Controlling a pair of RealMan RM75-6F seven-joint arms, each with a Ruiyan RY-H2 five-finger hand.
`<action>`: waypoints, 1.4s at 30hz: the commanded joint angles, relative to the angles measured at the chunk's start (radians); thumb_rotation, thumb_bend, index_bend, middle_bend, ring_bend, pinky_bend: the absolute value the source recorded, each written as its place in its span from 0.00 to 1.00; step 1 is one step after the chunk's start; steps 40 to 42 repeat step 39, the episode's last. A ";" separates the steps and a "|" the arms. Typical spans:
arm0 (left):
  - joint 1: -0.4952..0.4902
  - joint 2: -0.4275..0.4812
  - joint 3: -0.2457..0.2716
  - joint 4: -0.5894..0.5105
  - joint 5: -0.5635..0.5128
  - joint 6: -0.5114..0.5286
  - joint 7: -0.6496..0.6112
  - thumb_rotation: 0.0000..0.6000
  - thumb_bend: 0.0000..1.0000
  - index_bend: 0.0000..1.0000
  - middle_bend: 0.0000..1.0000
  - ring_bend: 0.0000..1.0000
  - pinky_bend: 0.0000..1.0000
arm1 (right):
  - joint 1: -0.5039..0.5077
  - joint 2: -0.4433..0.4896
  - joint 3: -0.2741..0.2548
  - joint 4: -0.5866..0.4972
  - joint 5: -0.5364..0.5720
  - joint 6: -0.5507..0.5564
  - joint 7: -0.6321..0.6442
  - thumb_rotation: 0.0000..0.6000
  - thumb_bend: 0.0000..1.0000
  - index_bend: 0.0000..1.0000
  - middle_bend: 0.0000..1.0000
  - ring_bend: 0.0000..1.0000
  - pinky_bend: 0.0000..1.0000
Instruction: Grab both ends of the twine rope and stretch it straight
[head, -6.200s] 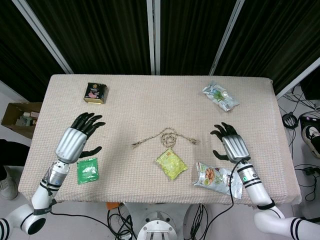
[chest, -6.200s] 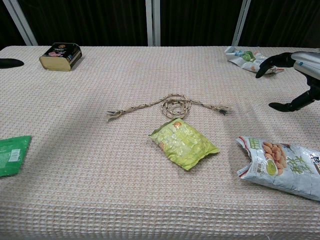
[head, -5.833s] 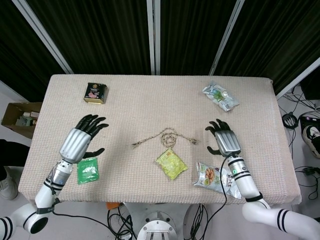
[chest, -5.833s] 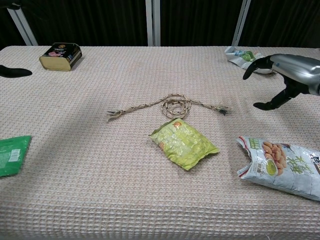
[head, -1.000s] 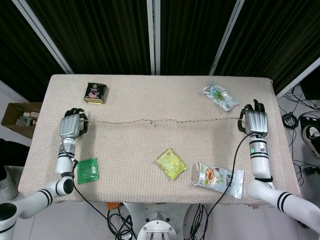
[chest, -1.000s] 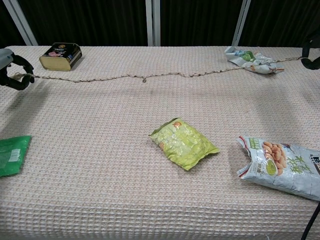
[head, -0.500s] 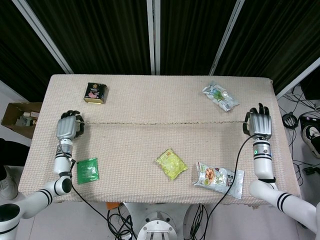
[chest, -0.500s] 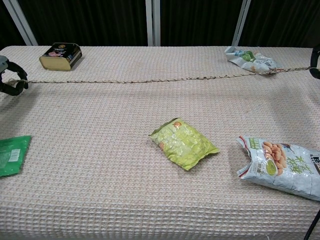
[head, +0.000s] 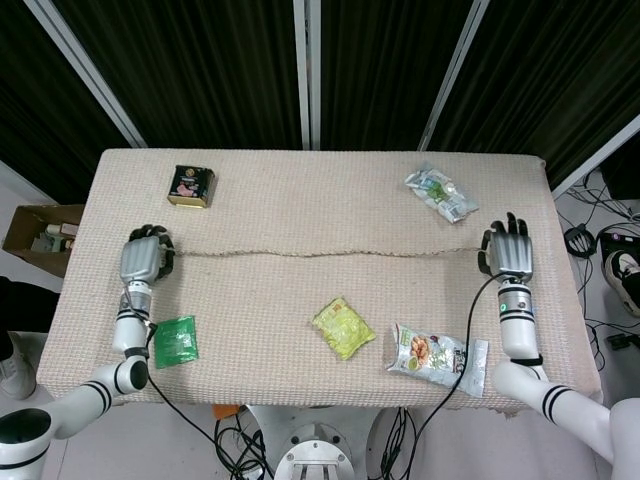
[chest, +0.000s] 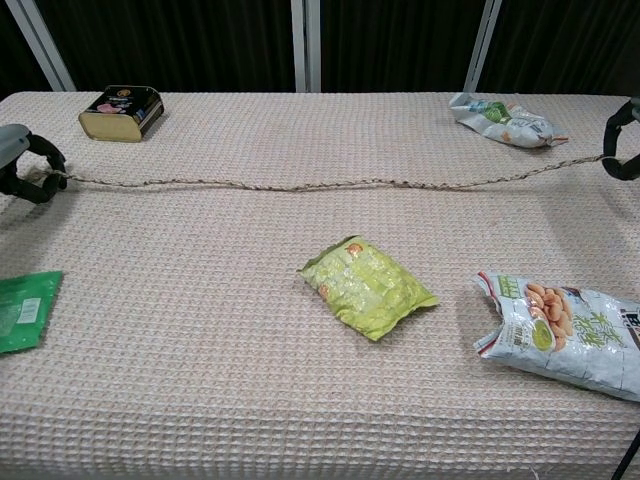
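Observation:
The twine rope (head: 330, 254) runs across the table from left to right in a long, slightly wavy line, also seen in the chest view (chest: 320, 186). My left hand (head: 143, 258) grips its left end with fingers curled in, near the table's left edge (chest: 25, 160). My right hand (head: 508, 250) pinches the right end near the right edge, its other fingers pointing away from me. In the chest view only the dark fingers of the right hand (chest: 620, 140) show at the frame edge, where the rope ends.
A black and gold tin (head: 190, 185) sits back left. A white-green packet (head: 440, 193) lies back right, just behind the rope. A yellow-green snack bag (head: 343, 327), a nut bag (head: 435, 355) and a green packet (head: 175, 341) lie in front. A cardboard box (head: 40, 232) stands off the left edge.
Six seconds ago the rope lay coiled mid-table, both hands open. In the last half second both hands came slightly inward and nearer me, and the taut rope slackened into a gentle wave.

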 joint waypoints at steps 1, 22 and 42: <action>0.001 -0.004 0.003 0.003 0.008 0.004 0.002 1.00 0.54 0.52 0.21 0.11 0.13 | -0.005 -0.023 -0.005 0.034 -0.011 -0.013 0.016 1.00 0.35 0.55 0.21 0.02 0.11; 0.178 0.360 0.035 -0.426 0.130 0.248 0.003 1.00 0.28 0.20 0.16 0.11 0.13 | -0.210 0.433 -0.048 -0.425 -0.239 0.135 0.232 1.00 0.18 0.14 0.11 0.00 0.08; 0.541 0.695 0.238 -0.858 0.365 0.655 -0.026 1.00 0.26 0.26 0.17 0.11 0.13 | -0.524 0.591 -0.206 -0.579 -0.537 0.489 0.502 1.00 0.19 0.15 0.12 0.00 0.07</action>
